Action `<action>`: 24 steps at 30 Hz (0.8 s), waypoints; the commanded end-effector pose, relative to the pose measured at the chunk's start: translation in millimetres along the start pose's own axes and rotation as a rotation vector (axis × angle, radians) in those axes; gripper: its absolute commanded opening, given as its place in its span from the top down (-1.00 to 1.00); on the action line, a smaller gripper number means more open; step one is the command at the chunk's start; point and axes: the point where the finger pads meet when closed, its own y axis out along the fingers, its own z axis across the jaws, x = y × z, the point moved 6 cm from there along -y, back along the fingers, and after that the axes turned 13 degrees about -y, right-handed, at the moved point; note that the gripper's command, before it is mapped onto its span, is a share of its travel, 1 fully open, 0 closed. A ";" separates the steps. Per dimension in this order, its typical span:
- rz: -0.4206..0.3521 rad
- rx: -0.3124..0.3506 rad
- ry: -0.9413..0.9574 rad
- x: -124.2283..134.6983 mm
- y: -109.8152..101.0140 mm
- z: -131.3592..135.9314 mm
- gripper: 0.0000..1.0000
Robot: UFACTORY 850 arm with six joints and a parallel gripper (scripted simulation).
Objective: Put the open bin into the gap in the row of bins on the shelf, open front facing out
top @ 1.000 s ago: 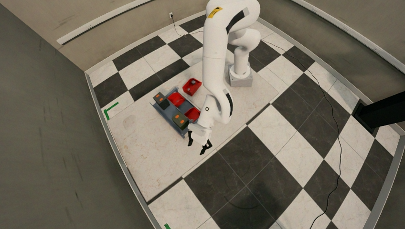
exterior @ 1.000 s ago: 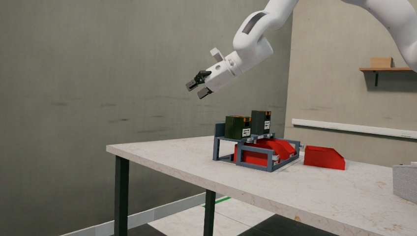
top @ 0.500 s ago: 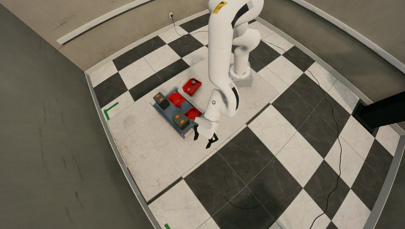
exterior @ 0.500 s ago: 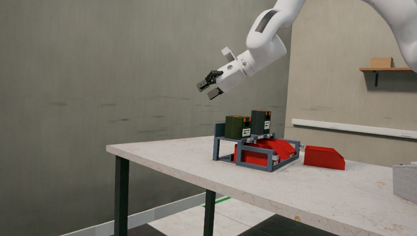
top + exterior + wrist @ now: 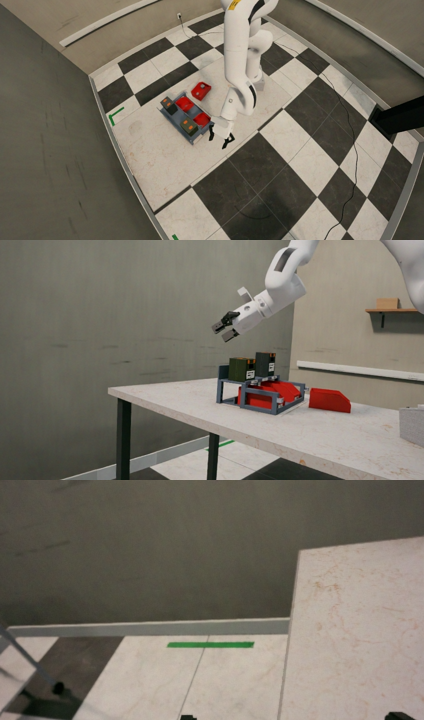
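Observation:
A loose red open bin [image 5: 201, 90] with small parts in it sits on the table beside the shelf; it also shows in the side view [image 5: 329, 400]. The grey-blue shelf [image 5: 185, 116] holds two red bins [image 5: 184, 104] [image 5: 202, 119] with a gap between them; the shelf also shows in the side view [image 5: 261, 394]. My gripper [image 5: 220, 139] is open and empty. It hangs high above the table, up and to the left of the shelf in the side view [image 5: 223, 330]. In the wrist view only the fingertips show, over the table corner [image 5: 357, 630].
Two dark boxes with orange marks [image 5: 242, 369] [image 5: 265, 364] stand on the shelf's top board. A grey block [image 5: 412, 425] sits at the right table edge. The table's edge is close to the shelf. Green tape [image 5: 210, 644] marks the floor.

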 end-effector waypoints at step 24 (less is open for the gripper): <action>0.002 0.000 0.000 57.0 -76.1 -27.8 -1.00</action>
